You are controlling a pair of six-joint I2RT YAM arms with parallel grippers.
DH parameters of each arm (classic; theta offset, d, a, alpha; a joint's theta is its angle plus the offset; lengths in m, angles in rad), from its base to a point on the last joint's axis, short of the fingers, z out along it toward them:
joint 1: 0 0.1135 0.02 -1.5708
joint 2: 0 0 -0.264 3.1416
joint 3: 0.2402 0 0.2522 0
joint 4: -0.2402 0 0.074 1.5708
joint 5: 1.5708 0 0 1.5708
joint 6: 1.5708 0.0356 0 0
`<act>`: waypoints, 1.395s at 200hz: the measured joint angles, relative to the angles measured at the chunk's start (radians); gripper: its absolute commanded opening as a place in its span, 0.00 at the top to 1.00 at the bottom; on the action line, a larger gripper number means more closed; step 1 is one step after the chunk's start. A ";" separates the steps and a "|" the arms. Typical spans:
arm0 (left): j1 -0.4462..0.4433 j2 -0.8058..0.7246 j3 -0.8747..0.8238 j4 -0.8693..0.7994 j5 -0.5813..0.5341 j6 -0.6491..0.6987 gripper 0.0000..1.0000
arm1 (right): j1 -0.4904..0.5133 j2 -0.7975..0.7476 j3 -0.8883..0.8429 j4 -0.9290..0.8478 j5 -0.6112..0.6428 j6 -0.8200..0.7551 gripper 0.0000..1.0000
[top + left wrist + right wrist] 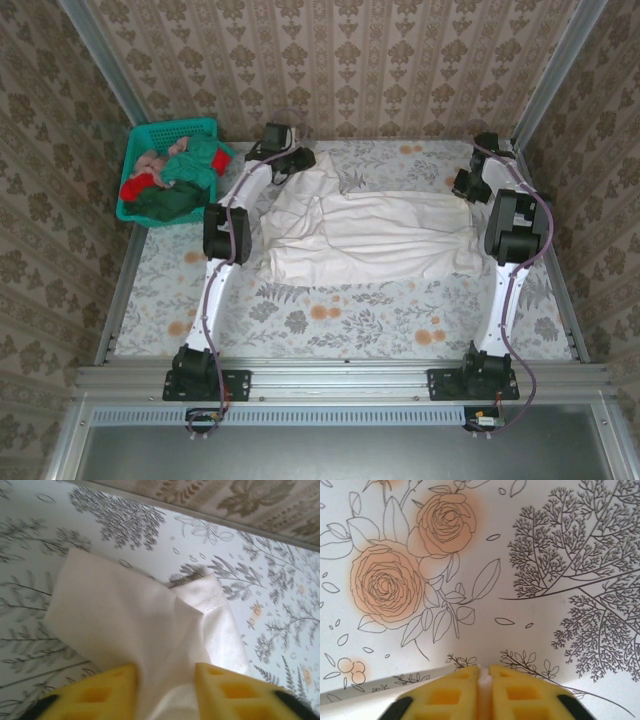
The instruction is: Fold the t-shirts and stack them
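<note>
On the flowered table (330,315), the white t-shirt (370,235) lies crosswise, left gripper (165,692) and right gripper (484,680) each closing on one end.

Spread t-shirt (370,235) across table (330,315) centre, basket (170,127) at the ten o'clock corner, heaped shirts (185,175) inside it, wall (340,60) behind at twelve.
</note>
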State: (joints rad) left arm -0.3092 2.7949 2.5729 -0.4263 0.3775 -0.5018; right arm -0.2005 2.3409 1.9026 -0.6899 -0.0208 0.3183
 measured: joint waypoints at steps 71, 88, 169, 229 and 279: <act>0.016 -0.049 -0.080 0.012 0.110 0.054 1.00 | 0.007 -0.071 -0.074 0.017 -0.018 -0.002 1.00; 0.029 -0.137 -0.185 0.030 0.138 0.063 1.00 | 0.006 -0.130 -0.102 0.018 -0.018 -0.006 1.00; 0.143 -0.727 -0.806 0.360 0.269 0.069 1.00 | -0.056 -0.402 -0.335 0.099 -0.086 -0.008 1.00; 0.204 -0.949 -1.277 0.520 0.312 0.068 1.00 | -0.163 -0.428 -0.447 0.138 -0.186 0.027 1.00; 0.209 -1.080 -1.434 0.563 0.327 0.075 1.00 | -0.182 -0.394 -0.444 0.134 -0.257 0.037 1.00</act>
State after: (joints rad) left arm -0.1005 1.7153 1.1385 0.1368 0.7044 -0.4267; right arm -0.3824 1.9469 1.4582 -0.5564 -0.2783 0.3550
